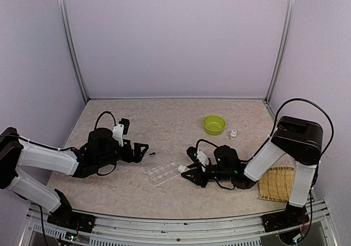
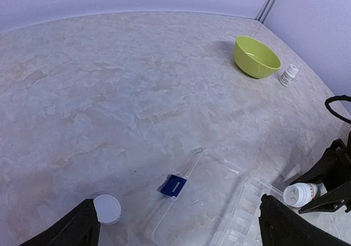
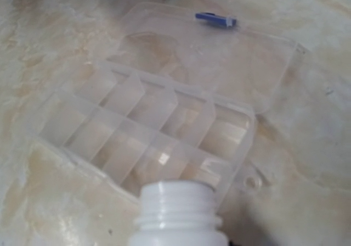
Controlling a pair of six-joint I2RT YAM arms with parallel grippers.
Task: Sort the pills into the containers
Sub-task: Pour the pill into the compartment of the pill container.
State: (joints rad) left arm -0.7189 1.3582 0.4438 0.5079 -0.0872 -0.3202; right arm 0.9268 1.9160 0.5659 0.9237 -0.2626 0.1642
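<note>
The open box [image 1: 160, 173] lies mid-table, its lid flat. The right gripper [image 1: 190, 174] clenches an uncapped bottle [image 3: 175, 216], mouth at the box's edge. The left gripper [image 1: 143, 151] hangs spread wide, left of the box. A cap [image 2: 107, 208] lies near the lid. A bowl [image 1: 214, 124] and a second bottle [image 1: 233, 133] stand behind, and a mat [image 1: 277, 184] lies to the right. The table [image 1: 164, 119] is beige and marbled, the walls [image 1: 175, 37] lilac.

Your clear plastic pill box [image 1: 163, 172] lies open near the worktop's front edge, about midway along. Its lid [image 2: 204, 199] is folded flat beside two rows of compartments [image 3: 148, 128].
</note>
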